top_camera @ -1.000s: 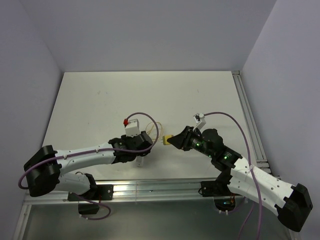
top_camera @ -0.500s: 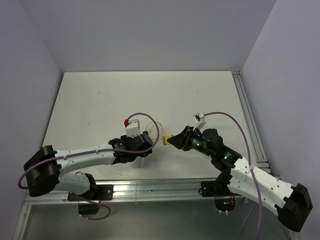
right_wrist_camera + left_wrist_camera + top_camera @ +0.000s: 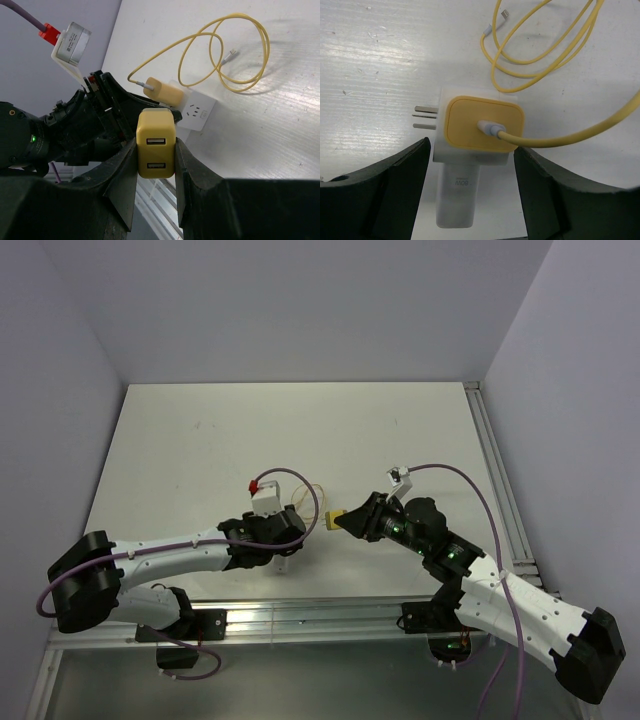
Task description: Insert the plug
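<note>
Right end effector pinches the plug; left end effector, spread, straddles white block holding wired connector.

- White-shelled left arm: black joints, rows of small dark holes, a black shoulder block.
- White-and-black right arm: the same build, with green lights glowing at its wrist.
- A thin purple cable runs to each wrist.
- Left pincer and right pincer: matte black, wedge-shaped fingers.

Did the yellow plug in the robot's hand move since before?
No. The plug sits just as far from the table's right rail as before, held in the right gripper.
</note>
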Tool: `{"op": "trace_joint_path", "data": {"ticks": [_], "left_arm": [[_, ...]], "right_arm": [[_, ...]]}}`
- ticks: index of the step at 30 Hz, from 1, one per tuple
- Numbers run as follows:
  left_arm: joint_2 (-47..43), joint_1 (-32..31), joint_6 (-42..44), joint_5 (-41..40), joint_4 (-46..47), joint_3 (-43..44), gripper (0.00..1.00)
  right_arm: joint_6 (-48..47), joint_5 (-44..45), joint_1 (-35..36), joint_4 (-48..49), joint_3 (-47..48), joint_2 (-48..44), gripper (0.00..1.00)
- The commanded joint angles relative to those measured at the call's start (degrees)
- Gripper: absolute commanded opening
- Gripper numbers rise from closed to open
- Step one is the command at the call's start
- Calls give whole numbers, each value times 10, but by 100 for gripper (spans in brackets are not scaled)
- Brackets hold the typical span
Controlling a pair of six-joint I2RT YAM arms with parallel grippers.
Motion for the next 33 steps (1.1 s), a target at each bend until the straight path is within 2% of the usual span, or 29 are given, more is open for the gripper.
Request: {"op": "trace_joint_path", "data": {"ticks": [1,14,18,21,22,24,25,27,28,33], "left_arm": [[3,-5,4,-21,16,-4,73],[17,-9,6,-13,36,-15,74],[14,-9,5,-14,32,-15,70],[13,-9,6,-11,35,-19,58],[13,-9,6,-7,38,-20,50],[14,-9,9,-4,44,-22,42],[14,-9,11,-3,47,-23,28],[13,-9,12,1,49,-22,14],[12,-9,13,2,51,-22,0],[-11,-2,14,45,86,-45,0]], "right_arm": [[-6,-3,-5,17,1,-5,0],[-3,-6,-5,22,-2,-1,0],[-2,-5,-5,22,-4,-2,0],[-1,-5,-5,23,-5,-2,0],[-1,-5,-4,24,-5,0,0],[0,-8,-5,25,-4,3,0],[1,-9,-5,25,-4,8,0],[10,-9,-4,30,-7,12,0],[14,-10,-5,34,-9,14,0],[46,-10,-4,60,-16,30,0]]}}
